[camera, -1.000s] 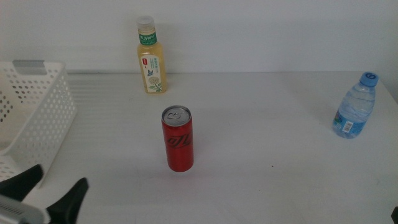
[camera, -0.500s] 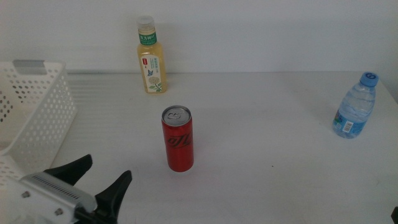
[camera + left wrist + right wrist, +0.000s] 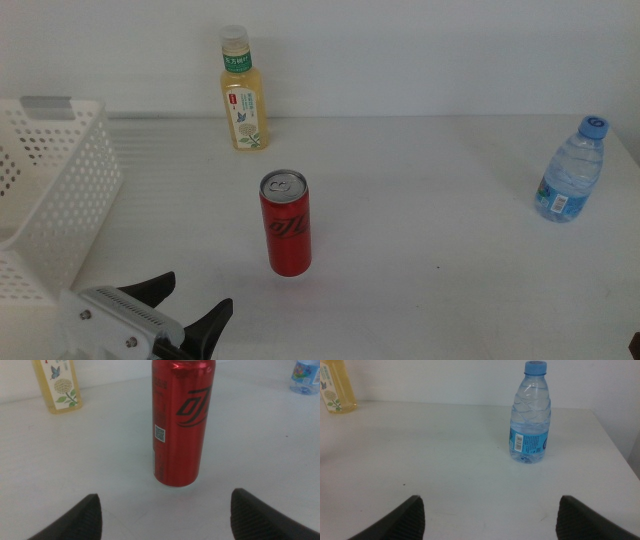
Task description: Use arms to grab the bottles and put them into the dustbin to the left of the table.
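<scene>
Left hand (image 3: 190, 305) wide open and empty near upright red can (image 3: 286, 222), right hand (image 3: 487, 520) open, facing water bottle (image 3: 530, 412)

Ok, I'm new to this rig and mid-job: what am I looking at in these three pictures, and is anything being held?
Two robot arms work at a white table, each ending in a two-jaw gripper. The wide picture looks down from overhead; the other two come from cameras on each arm's wrist. The left gripper is at the near edge, jaws open, pointed at the red can, which stands upright and shows at the upper centre of its wrist view. The right gripper is also open, facing the clear water bottle at the table's right side; overhead it is barely visible. A yellow drink bottle stands at the back. The white perforated dustbin sits on the left. Nothing is held.
</scene>
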